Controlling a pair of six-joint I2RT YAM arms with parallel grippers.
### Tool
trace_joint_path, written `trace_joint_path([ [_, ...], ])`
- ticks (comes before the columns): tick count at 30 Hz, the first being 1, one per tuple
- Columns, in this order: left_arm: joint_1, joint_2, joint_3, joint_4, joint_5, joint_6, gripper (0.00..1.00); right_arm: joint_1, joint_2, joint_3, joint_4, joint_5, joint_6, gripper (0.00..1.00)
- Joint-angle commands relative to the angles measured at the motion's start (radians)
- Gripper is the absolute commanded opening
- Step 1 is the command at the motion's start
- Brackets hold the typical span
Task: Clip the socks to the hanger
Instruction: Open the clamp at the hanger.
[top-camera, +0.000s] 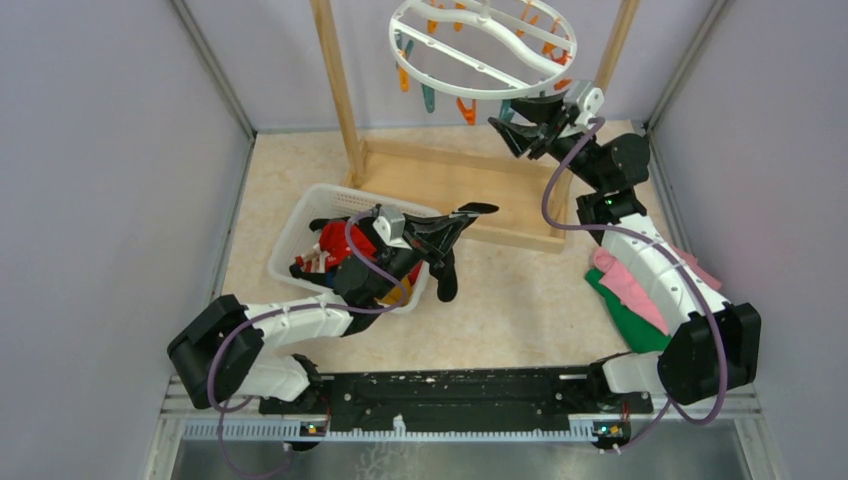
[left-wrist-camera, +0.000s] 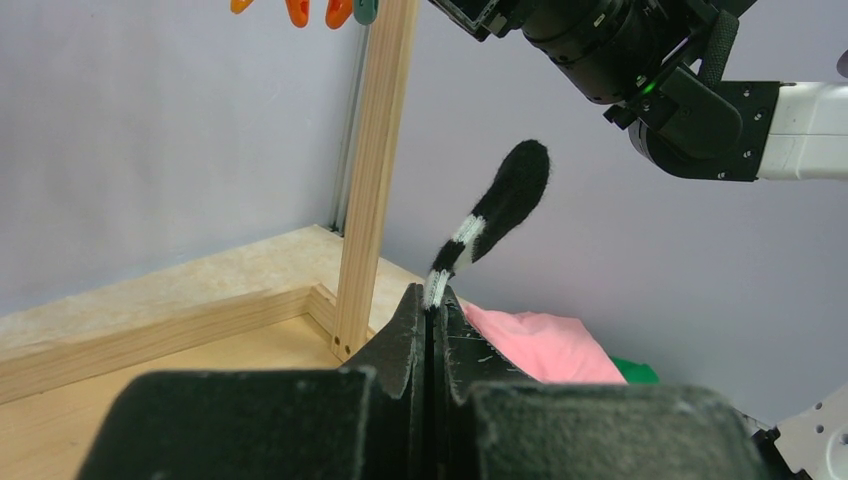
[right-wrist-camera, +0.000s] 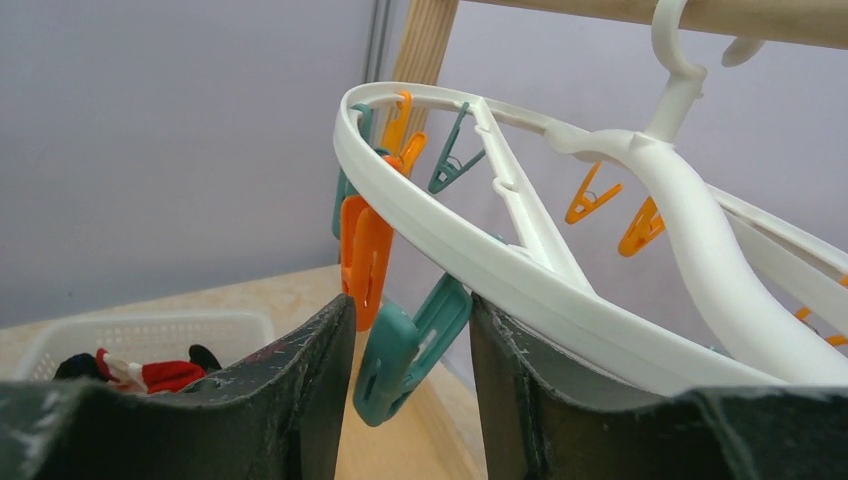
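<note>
Your left claw (left-wrist-camera: 432, 305) is clamped on one end of a black sock (left-wrist-camera: 505, 195) with white stripes, above the middle of the tabletop (top-camera: 520, 300) beside the basket (top-camera: 290, 240); your right claw (right-wrist-camera: 412, 300) stands apart around a teal peg (right-wrist-camera: 405, 345) under the hanger (right-wrist-camera: 520, 270) at the far edge.

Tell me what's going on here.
The left gripper is shut on a black sock with white stripes, holding it beside the basket of other socks. The right gripper is up at the white hanger, its jaws apart on either side of a teal peg. No sock shows on the hanger.
</note>
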Motion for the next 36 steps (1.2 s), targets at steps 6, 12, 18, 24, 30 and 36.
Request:
trace_joint_path([
  [6,-0.007,-0.031,0.032,0.032,0.001,-0.003,0.00,0.010,-0.039,0.000,0.046,0.010,0.012,0.35],
  [12,-0.007,-0.028,0.033,0.034,-0.002,-0.002,0.00,0.012,-0.035,0.002,0.046,0.008,0.011,0.16],
  [18,-0.008,-0.018,0.039,0.040,-0.004,0.006,0.00,0.014,-0.031,0.003,0.042,0.017,0.016,0.13],
  [24,-0.007,-0.018,0.038,0.044,-0.005,0.011,0.00,0.014,-0.040,-0.015,0.036,-0.032,-0.002,0.39],
  [30,-0.007,-0.023,0.033,0.047,-0.011,0.040,0.00,0.006,-0.083,-0.075,0.006,-0.079,-0.049,0.54],
  [36,-0.006,-0.090,-0.013,0.037,0.005,0.116,0.00,-0.064,-0.210,-0.200,-0.113,-0.225,-0.166,0.64],
])
